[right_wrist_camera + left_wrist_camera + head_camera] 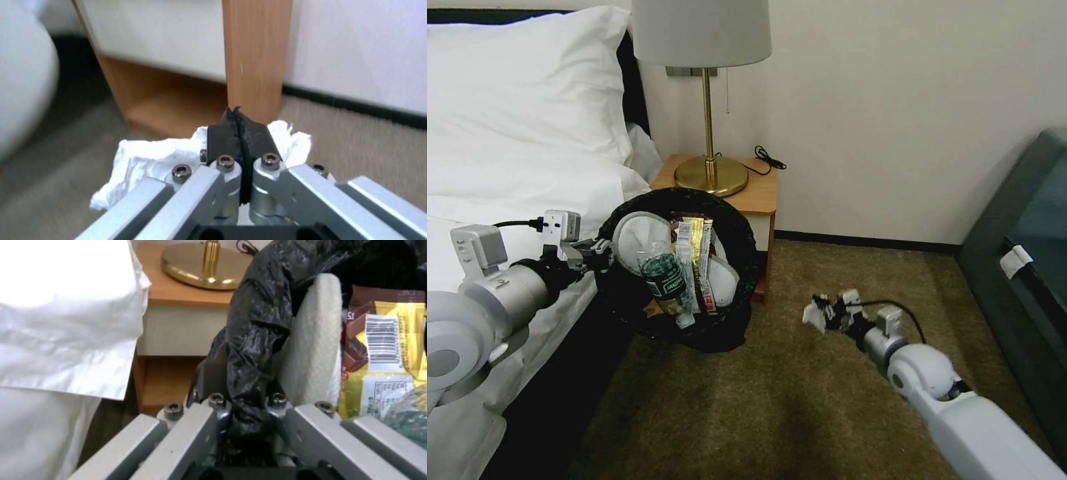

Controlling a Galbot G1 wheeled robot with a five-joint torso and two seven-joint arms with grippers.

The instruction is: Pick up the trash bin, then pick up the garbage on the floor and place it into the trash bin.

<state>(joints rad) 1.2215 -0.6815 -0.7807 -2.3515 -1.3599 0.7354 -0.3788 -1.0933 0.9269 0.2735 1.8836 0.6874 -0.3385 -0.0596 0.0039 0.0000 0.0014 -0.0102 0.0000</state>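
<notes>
tissue: partly hidden by right gripper's fingers | lamp: top cropped

From up at the robot's head, the camera looks forward and down across the carpet toward the nightstand in the corner, bed on the left. The left wrist camera sits right behind its own fingers, facing the trash bin rim very close, the same nightstand behind. The right wrist camera rides low near the floor (closer still), facing a nightstand leg, so all three share that furniture.
</notes>
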